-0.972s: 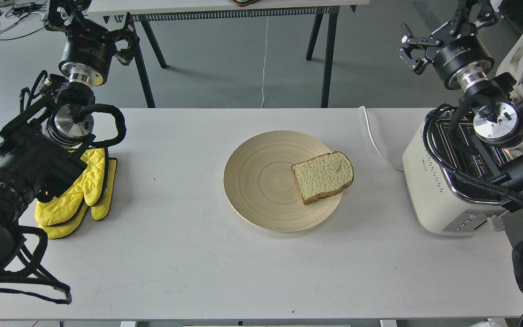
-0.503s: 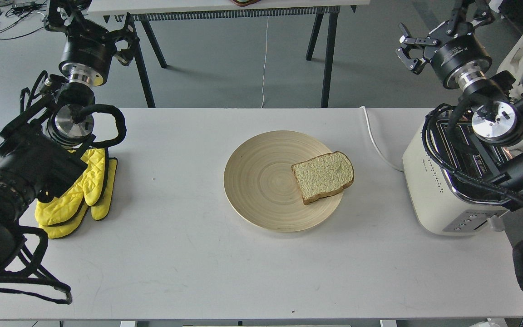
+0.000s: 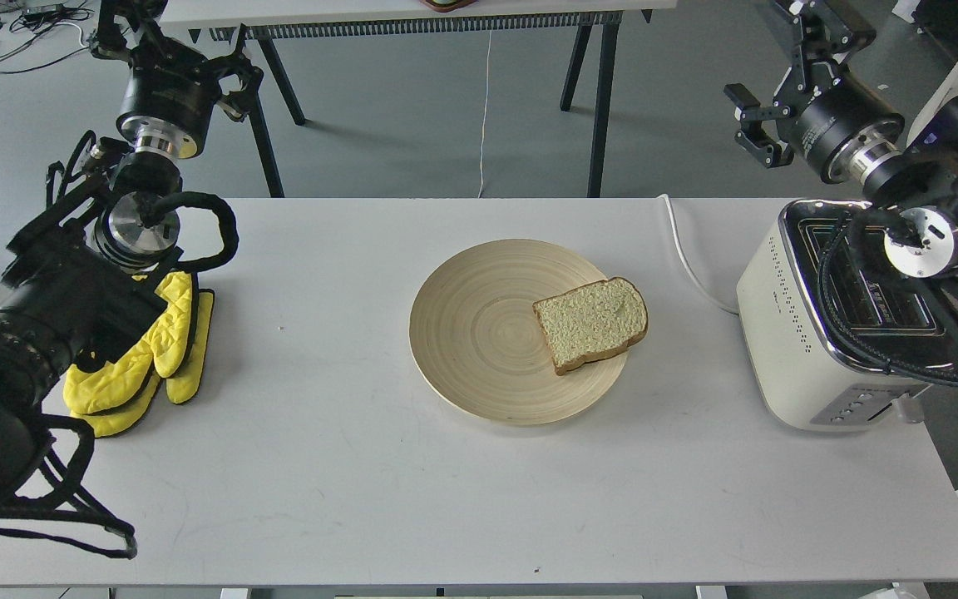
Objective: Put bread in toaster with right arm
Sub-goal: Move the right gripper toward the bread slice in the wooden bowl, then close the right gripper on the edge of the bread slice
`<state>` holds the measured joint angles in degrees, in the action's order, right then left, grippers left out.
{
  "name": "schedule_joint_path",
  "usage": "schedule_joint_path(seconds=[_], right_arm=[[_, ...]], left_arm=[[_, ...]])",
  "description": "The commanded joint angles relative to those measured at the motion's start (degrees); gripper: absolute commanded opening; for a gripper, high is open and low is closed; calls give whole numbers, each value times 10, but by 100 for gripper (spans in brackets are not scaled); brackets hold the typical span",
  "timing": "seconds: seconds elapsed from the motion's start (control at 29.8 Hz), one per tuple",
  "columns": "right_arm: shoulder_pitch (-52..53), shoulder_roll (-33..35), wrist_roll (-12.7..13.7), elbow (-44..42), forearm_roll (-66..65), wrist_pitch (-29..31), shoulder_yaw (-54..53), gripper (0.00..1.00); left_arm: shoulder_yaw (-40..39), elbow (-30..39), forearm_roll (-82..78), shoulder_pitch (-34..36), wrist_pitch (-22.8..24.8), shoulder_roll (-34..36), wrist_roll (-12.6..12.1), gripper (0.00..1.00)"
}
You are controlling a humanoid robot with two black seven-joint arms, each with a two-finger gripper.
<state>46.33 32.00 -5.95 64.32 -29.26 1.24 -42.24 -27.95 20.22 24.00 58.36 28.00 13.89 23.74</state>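
Table (image 3: pixel 346 499): white top, nearest stretch bare right across to the front edge.
Mitts (image 3: pixel 142 362): yellow pair lying flat at the table's left side, partly under my left arm (image 3: pixel 38 324), well apart from everything the task needs.
Plate (image 3: pixel 479 349): round, pale wood with ring grain, lying mid-table.
Bread (image 3: pixel 591 323): one slice lying flat on the plate's right part, its rounded top pointing right and reaching the plate's rim; nothing touches it.
Toaster (image 3: pixel 787 349): cream-white, at the table's right edge, to the right of the bread with a bare strip of table between them; button panel on its near end.
Slots: chrome top with two long slots running away from me; both look dark inside.
In the way: my right arm (image 3: pixel 916 241) and its black cable loop cross above the toaster's top, the cable draping over the near part of the slots.
Cord (image 3: pixel 687 262): white, running from behind the toaster's left side up to the table's far edge, passing just right of the plate.
Right gripper (image 3: pixel 758 125): raised beyond the table's far-right corner, well apart from the bread; its two fingers stand apart with nothing between them.
Left gripper (image 3: pixel 234 75): up beyond the far-left corner over the floor; its two fingers stand wide apart with nothing between them.
Beyond: grey floor, black legs of a second table (image 3: pixel 412 12) along the top edge.
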Motion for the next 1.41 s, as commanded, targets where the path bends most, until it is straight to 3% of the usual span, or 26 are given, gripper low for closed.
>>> schedule_joint_path(seconds=[0.0,0.3,0.44,0.64,0.94,1.37], right_arm=[[-4,21,4,60,-139,-63,61,97],[8,30,63,71,-255,-73,187,98],[3,20,62,33,-331,-73,239,98],[-4,-34,57,-27,-341,-72,261,96],[0,-109,58,-108,-342,-73,328,82],[-18,-118,59,-134,-339,-74,332,76]], left_arm=[[0,0,0,0,0,-1,1,100],[0,1,-1,0,0,-1,2,100],[1,1,-1,0,0,-2,2,100],[0,1,-1,1,0,-4,3,100],[0,0,0,0,0,-4,7,100],[0,0,0,0,0,-4,7,100]])
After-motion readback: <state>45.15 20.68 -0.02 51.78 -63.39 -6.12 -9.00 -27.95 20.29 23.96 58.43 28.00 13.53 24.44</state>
